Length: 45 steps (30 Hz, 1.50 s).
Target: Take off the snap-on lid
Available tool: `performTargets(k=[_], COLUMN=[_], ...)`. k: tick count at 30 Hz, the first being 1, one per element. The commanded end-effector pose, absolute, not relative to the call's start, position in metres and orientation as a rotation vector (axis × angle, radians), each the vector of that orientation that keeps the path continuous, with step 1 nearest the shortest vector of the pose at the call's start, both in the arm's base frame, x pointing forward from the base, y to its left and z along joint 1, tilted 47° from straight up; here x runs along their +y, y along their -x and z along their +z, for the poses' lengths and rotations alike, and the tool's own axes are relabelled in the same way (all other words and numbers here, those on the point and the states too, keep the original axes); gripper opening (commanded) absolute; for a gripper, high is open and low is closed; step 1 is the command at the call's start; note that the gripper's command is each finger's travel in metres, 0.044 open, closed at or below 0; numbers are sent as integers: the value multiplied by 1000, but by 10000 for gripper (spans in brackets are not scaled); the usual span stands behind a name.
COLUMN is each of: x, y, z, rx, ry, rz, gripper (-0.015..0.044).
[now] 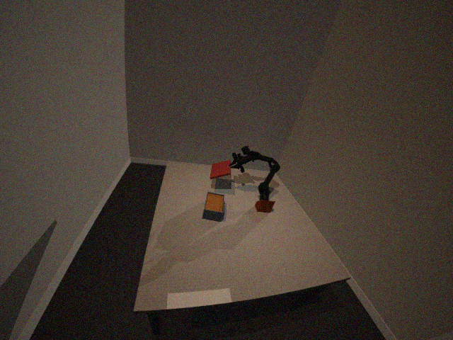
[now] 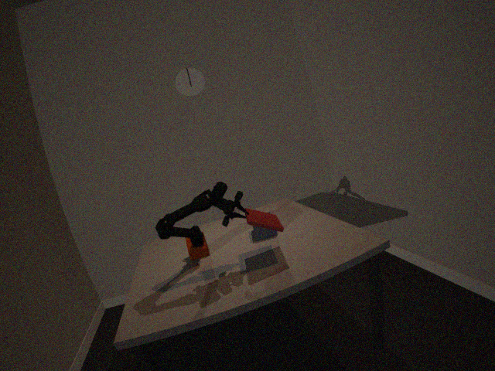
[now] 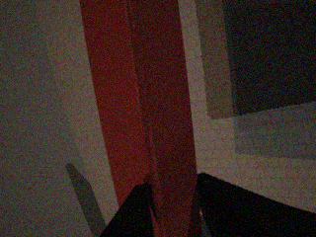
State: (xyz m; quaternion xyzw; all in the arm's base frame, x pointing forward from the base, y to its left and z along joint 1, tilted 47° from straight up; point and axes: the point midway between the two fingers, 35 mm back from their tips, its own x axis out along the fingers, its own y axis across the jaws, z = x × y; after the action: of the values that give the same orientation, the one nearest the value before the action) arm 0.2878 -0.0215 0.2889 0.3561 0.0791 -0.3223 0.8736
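Although the lid is already off and up in the air, the job looks only about half done. The claw is clamped narrow on the lid's edge, at the lid's 3 o'clock side in the top view, and carries it raised and tilted above the bench. The wrist view shows the red lid running away from between the dark fingers, seen nearly edge-on.

In the top view a grey shadow lies on the bench just at 6 o'clock of the lifted lid. I judge the orange and blue-grey box to be the storage box, now open, though the pictures are too dim to see into it. It stands further toward 6 o'clock, well apart from the claw. From the exterior view the lid hangs over bare bench, not touching it as far as I can tell.

What is left: level the lid with its top face up, lower it onto a bare part of the bench, and let go.
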Motion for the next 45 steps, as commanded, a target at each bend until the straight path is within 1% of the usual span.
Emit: performTargets(k=[1,8,45], x=[-25,-32,-52], y=[-286,-285,-286], z=[299,306,280], rx=[160,159,156], ry=[-752,-752,-752], rz=[-658,-658,-657], gripper=[0,0,0])
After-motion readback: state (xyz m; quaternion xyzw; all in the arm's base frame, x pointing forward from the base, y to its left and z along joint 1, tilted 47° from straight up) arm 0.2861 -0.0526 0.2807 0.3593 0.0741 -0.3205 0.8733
